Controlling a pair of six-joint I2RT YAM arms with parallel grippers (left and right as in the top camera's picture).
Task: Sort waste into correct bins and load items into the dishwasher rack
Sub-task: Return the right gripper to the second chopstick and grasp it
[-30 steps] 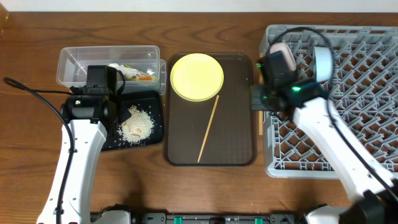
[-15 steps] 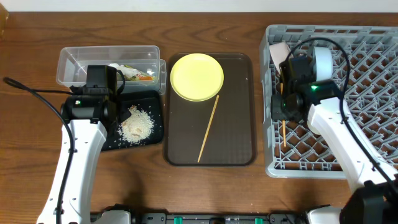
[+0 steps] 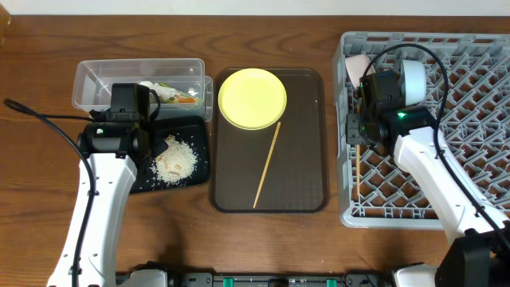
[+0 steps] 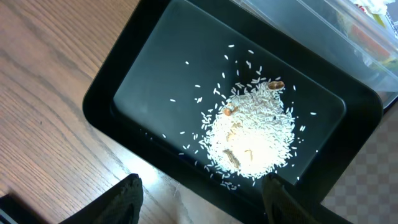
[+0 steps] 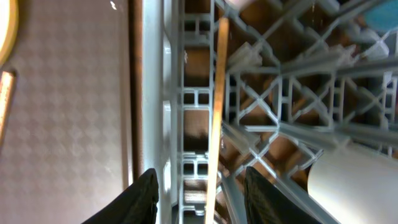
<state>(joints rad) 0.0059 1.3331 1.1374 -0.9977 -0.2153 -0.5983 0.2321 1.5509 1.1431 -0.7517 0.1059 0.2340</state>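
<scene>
My right gripper [image 3: 357, 131] [image 5: 202, 199] is open above the left edge of the grey dishwasher rack [image 3: 478, 183] [image 5: 186, 99]. One wooden chopstick [image 3: 358, 171] [image 5: 217, 106] lies in the rack between the spread fingers. The other chopstick [image 3: 267, 165] lies on the brown serving tray [image 3: 303, 175] below the yellow plate [image 3: 252, 98]. A white bowl [image 3: 413, 80] stands in the rack. My left gripper [image 3: 129, 131] [image 4: 199, 199] is open and empty over the black tray [image 3: 199, 131] [image 4: 161, 81], which holds the rice heap [image 3: 175, 159] [image 4: 252, 134]. The wrapper scrap [image 3: 171, 93] lies in the clear tub [image 3: 100, 84].
A pale object [image 3: 356, 65] sits in the rack's top-left corner, beside the white bowl. The brown serving tray lies between the black tray and the rack. Cables run from both arms. Bare wooden table [image 3: 48, 199] lies to the left and front.
My right gripper moved right from the brown tray's edge to over the rack, carrying a chopstick. The chopstick now lies in the rack and the fingers are open. The left arm has not moved.
</scene>
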